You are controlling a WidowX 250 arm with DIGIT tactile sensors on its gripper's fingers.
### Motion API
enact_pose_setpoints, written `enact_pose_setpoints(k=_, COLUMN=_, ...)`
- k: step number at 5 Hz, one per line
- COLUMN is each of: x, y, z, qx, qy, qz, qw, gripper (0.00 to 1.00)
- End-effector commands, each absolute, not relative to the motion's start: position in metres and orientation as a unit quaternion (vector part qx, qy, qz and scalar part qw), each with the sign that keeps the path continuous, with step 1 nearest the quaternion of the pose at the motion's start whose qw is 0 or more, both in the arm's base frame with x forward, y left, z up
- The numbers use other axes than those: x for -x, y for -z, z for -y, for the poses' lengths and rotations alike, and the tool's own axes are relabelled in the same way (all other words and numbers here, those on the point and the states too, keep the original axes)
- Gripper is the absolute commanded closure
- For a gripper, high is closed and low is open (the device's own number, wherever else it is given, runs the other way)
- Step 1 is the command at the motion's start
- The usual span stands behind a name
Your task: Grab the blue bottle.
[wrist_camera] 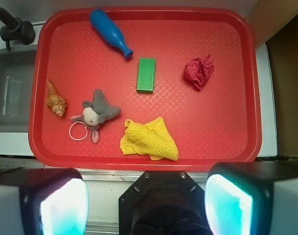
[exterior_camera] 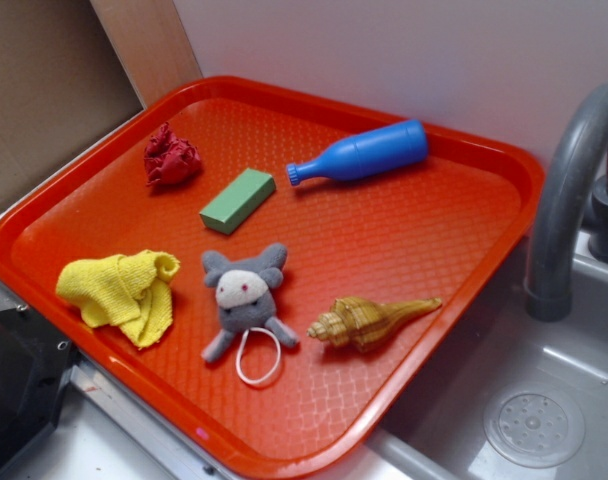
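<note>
The task looks to be at its very start: the pincer (wrist_camera: 146,205) hangs high above the near rim of the red tray (wrist_camera: 237,142), its two pads spread wide apart and holding nothing, well apart from everything in the tray. The blue bottle (exterior_camera: 362,155) (wrist_camera: 110,33) lies on its side in the tray's far corner on the sink side, body close to the far rim and capped neck angled inward toward the green block (wrist_camera: 146,74). The next move, as I judge it, calls for travelling across the tray to that corner, turning the wrist so the pads straddle the bottle's round body crosswise, then descending. The green block sits just beyond the bottle's cap, near but apart, and is the closest thing that could be nudged. The crumpled red paper (wrist_camera: 199,71) lies well beyond the block. The yellow cloth (wrist_camera: 149,138), the grey plush mouse (wrist_camera: 96,114) and the seashell (wrist_camera: 56,99) lie along the tray's near half, under the approach path but low. The tray's far rim beside the bottle may crowd one pad.
</note>
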State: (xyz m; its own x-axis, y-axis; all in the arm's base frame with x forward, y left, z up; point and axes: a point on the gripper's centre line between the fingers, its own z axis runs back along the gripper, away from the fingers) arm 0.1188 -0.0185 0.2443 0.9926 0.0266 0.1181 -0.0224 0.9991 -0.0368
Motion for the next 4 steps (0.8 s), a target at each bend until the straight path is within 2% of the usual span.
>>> enact_pose_setpoints(k=1, x=-0.119, y=-0.244, z=0.018, qx=0.018, qy=-0.012, qz=0.059, qw=0.998, gripper=0.0)
enact_pose_setpoints(k=2, x=-0.159, y=-0.236, z=0.039, qx=0.01, qy=0.101, qz=0.111, qw=0.989, gripper=0.0)
enact_pose_setpoints(k=3, x=-0.177, y=-0.229, z=0.052, qx=-0.041, qy=0.124, qz=0.147, qw=0.98, gripper=0.0)
enact_pose_setpoints(k=4, x=-0.199, y=-0.213, z=0.061, qx=-0.039, qy=0.168, qz=0.165, qw=0.971, gripper=0.0)
